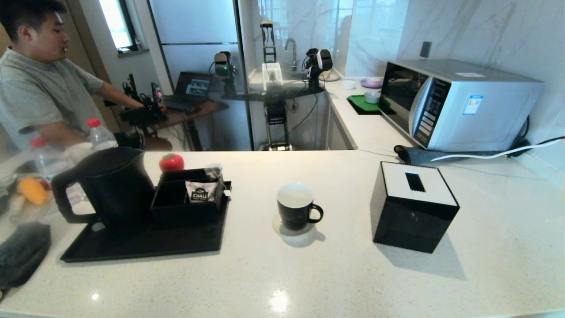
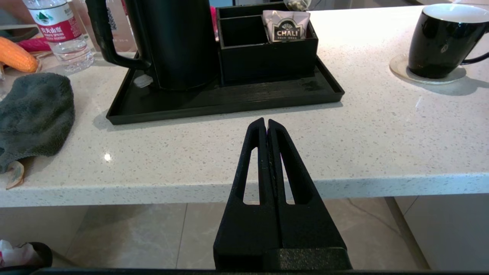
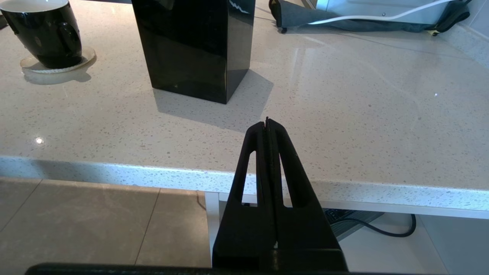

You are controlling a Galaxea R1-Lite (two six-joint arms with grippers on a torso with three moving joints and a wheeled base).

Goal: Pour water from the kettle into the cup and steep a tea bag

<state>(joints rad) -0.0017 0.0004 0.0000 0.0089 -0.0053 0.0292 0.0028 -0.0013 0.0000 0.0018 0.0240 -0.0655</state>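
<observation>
At the far left of the pale speckled stone counter (image 1: 309, 274) lies a crumpled dark grey towel (image 1: 22, 254), with an orange corn cob (image 1: 32, 191) and two clear plastic water bottles with red caps (image 1: 99, 134) behind it; next comes a flat black rectangular tray (image 1: 145, 243), and on its left part stands the kettle (image 1: 110, 185), a large matte black tapered cylinder with a black lid and a big loop handle turned to the left; just beside it on the same tray sits a black compartment box (image 1: 187, 198) holding a white sachet printed "CHALI" (image 1: 201, 192), and above that sachet the tea bag (image 1: 215, 171), a small translucent mesh pouch, shows at the box's back right corner, its string too fine to follow; a red round object (image 1: 171, 162) peeks from behind the box; near the middle of the counter, well apart from the tray, the cup (image 1: 295, 212), a small black mug with a white inside, stands upright on a pale round coaster (image 1: 282, 229), its ear handle pointing right; further right stands a glossy black square tissue box with a white slotted top (image 1: 412, 207), and behind it a silver microwave oven (image 1: 459, 104); the left gripper (image 2: 266, 122) hangs off the counter's near edge facing the tray, its pincer pressed together and holding nothing; the right gripper (image 3: 267, 122) hangs likewise before the edge near the tissue box, its pincer also closed tight on nothing.
</observation>
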